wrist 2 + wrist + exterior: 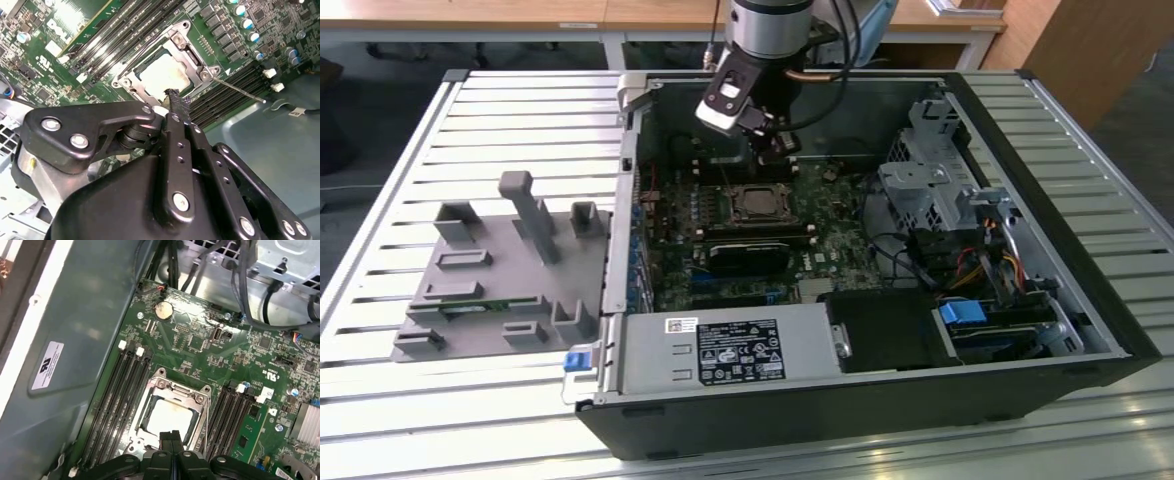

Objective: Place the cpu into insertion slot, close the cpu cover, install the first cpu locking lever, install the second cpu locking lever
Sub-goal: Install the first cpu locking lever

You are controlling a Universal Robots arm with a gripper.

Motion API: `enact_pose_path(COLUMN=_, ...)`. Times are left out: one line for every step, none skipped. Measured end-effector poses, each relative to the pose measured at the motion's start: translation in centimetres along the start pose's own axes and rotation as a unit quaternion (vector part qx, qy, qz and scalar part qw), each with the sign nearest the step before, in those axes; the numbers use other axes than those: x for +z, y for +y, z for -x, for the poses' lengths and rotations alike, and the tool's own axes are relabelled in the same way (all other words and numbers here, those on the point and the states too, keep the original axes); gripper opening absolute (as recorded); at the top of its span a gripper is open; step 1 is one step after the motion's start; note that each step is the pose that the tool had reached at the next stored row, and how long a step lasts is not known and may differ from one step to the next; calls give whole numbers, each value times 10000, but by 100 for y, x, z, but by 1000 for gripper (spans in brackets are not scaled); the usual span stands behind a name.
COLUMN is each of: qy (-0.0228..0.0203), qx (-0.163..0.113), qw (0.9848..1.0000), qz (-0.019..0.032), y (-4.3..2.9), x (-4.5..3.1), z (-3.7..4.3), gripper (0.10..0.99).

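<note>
An open black computer case [854,425] rests on a table [520,110] of pale ribbed metal slats. Inside it are a green circuit board [200,340], a silver box-shaped power supply [720,350] with a printed label, a black rectangular block [750,255], a grey metal drive cage [921,190] and bundles of coloured cable [987,265]. The robot arm reaches down into the case. Its black gripper [777,150] hangs just beside the square socket [754,190], on the side away from the black block.

In both wrist views the chip [167,416], a flat square with a dull, slightly smudged silver top, lies in the socket. The cover frame [180,390], thin bright metal with a large square window, lies flat around it, so the chip shows through the window. Long black memory slots [117,390] run along two sides of the socket. In the second wrist view a thin straight steel lever [240,90] sticks out from one corner of the frame.

The jaws are together with nothing between them, their rough black tips just over an edge of the frame. On the table, to the exterior view's left of the case, stands a grey plastic holder [494,270] with upright posts.
</note>
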State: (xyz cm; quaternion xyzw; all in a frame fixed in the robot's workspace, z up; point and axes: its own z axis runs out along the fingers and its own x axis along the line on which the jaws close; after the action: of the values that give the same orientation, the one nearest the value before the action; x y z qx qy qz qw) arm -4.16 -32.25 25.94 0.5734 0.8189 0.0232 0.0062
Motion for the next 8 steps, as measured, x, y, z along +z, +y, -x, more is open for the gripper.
enact_pose_path(qy=2, qx=-36, qw=10000, qz=-1, y=0, x=0, z=0, gripper=106)
enact_pose_path(qy=3, qx=-69, qw=10000, qz=-1, y=0, x=0, z=0, gripper=106)
enact_pose_path(qy=4, qx=-102, qw=9999, qz=-2, y=0, x=0, z=0, gripper=106)
enact_pose_path(qy=6, qx=-137, qw=9999, qz=-2, y=0, x=0, z=0, gripper=106)
enact_pose_path(qy=8, qx=-170, qw=9999, qz=-3, y=0, x=0, z=0, gripper=106)
enact_pose_path(qy=9, qx=-201, qw=9998, qz=-3, y=0, x=0, z=0, gripper=106)
enact_pose_path(qy=10, qx=-231, qw=9997, qz=-4, y=0, x=0, z=0, gripper=106)
enact_pose_path(qy=12, qx=-259, qw=9997, qz=-4, y=0, x=0, z=0, gripper=106)
